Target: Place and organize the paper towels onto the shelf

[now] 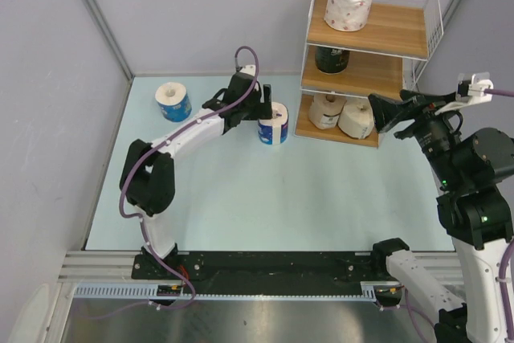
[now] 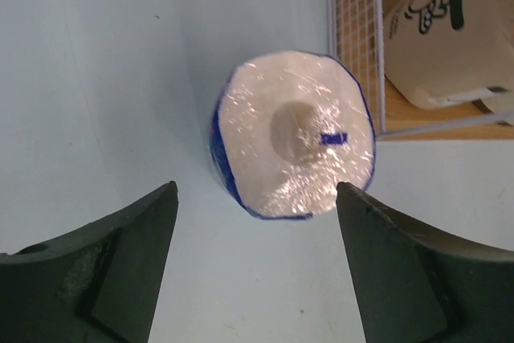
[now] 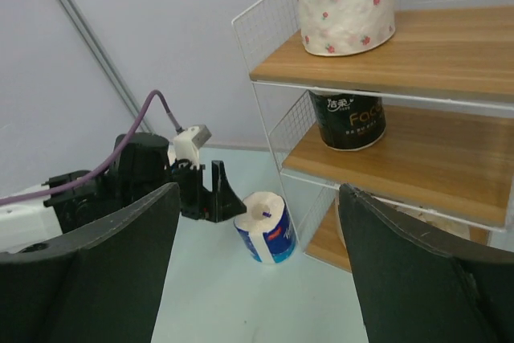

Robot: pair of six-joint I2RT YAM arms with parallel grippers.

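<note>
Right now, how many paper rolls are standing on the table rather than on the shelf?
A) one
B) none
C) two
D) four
C: one blue roll stands on the table just beside the shelf, and another blue roll stands toward the table's back left corner.

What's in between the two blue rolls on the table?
In the top view, the left gripper lies between the far-left blue roll and the shelf-side blue roll.
</note>
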